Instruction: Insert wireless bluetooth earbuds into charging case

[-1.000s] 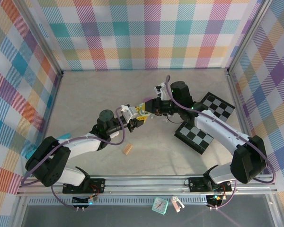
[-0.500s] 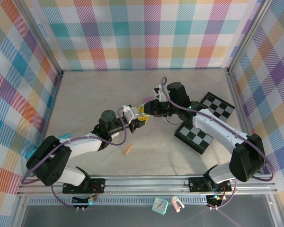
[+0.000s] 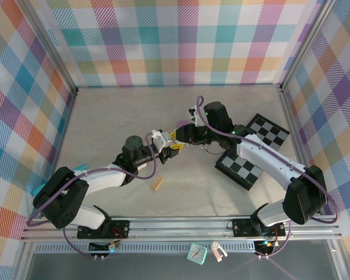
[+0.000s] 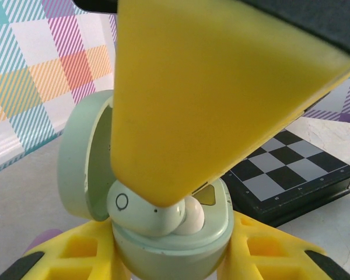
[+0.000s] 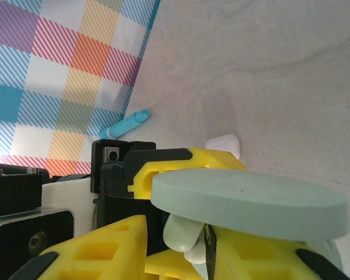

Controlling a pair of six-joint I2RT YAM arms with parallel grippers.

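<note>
Two arms meet over the middle of the grey table (image 3: pixel 105 122), their yellow finger ends nearly touching. To their right lies a checkered board (image 3: pixel 240 170), partly hidden under the right arm.

The left gripper (image 3: pixel 170 150) clamps a pale green charging case (image 4: pixel 175 248) low on its body, one yellow finger on each side. The case's lid (image 4: pixel 81 163) is swung open and stands up on the left side in the left wrist view.

The right gripper (image 3: pixel 179 139) reaches in from the opposite side. One of its broad yellow fingers (image 4: pixel 210 99) comes down over the case mouth, its end right at the bud. I cannot tell whether this pair pinches or stands free.

A tan ridged block (image 3: pixel 157 184) lies apart on the table, nearer the arm bases.

One pale green earbud (image 4: pixel 144 213) lies tilted in the case's well, its whitish tip beside it.
</note>
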